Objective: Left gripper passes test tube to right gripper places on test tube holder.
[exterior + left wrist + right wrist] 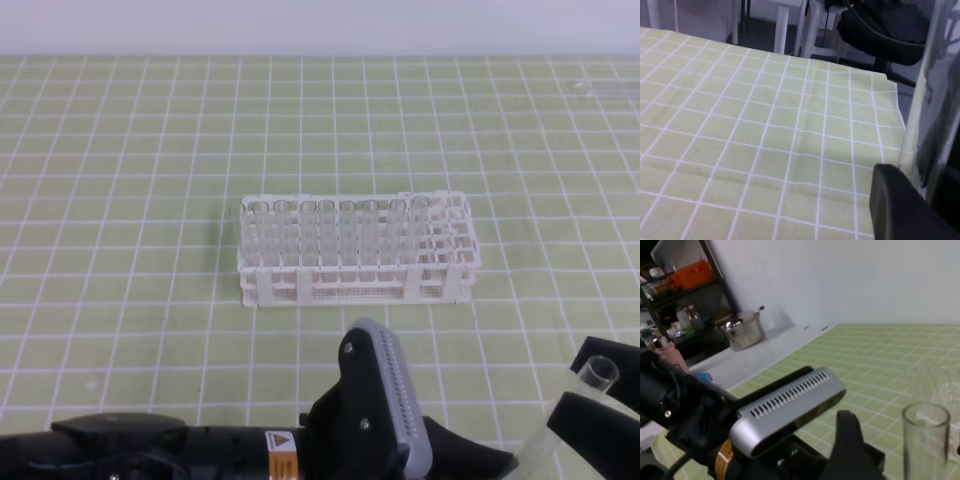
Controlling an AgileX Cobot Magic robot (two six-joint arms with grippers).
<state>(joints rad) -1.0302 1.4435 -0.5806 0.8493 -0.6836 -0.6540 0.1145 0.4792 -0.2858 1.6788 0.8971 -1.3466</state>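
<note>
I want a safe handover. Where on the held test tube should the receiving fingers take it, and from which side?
Take the test tube on its bare upper length, a little below the open rim. It is a slim, round tube that leans with its mouth up. Black fingers already clamp its lower part, so only the length above them is free. Come in sideways, probably from the side away from those fingers.

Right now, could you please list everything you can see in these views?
tablecloth: one, green with a white grid, covering the work surface.
rack: one, white, middle of the tablecloth.
tubes in rack: roughly seven, clear, upright in one row.
pot: one, silver, on the white counter beyond.
loose tube: one, clear, at the near edge.
left tool: one, black, shut on the loose tube.
right tool: one, black, open by that tube's top.
</note>
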